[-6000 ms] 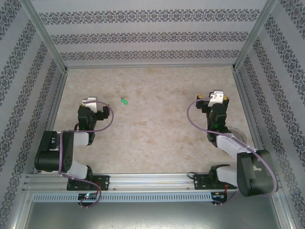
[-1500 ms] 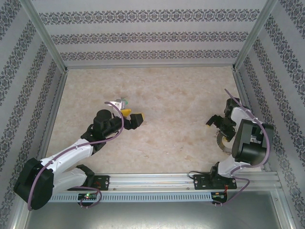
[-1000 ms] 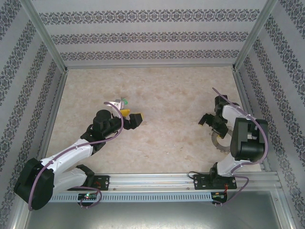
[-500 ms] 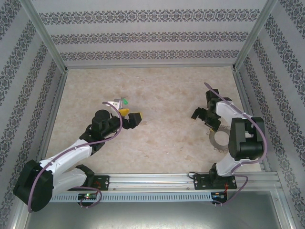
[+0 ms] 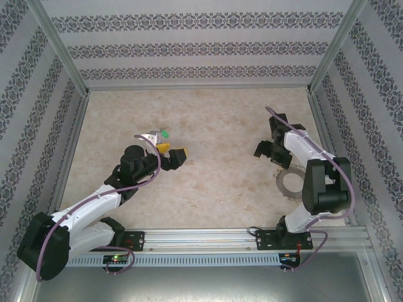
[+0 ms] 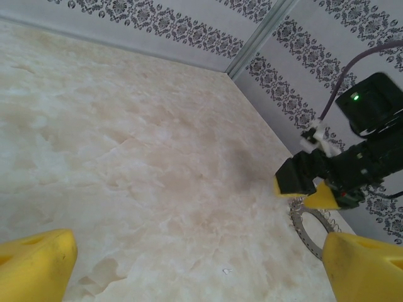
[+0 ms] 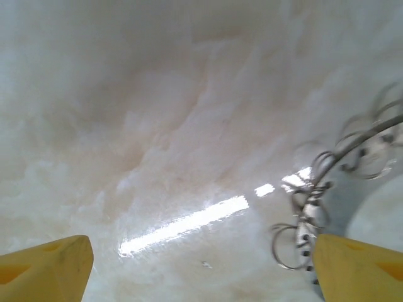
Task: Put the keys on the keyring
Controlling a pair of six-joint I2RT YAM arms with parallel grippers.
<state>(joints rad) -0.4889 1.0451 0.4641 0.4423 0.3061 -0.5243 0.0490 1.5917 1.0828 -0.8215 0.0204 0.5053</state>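
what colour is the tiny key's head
Bright green; the tiny green-headed key shows best in top external view.

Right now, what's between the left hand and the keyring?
Bare tabletop from the left hand to the keyring, clearest in the left wrist view; the right hand is at the keyring.

A beige, marble-patterned tabletop (image 5: 208,126) with faint brown veins sits inside a three-sided enclosure. The back wall (image 5: 201,44) and side walls (image 5: 31,113) are pale grey, with bands of dark damask ornament. Aluminium posts (image 5: 61,53) stand at the far corners. A slotted aluminium rail (image 5: 201,238) runs along the near edge, with a dull metal sheet (image 5: 201,283) below. A bright streak of light (image 7: 189,223) glints off the glossy surface.
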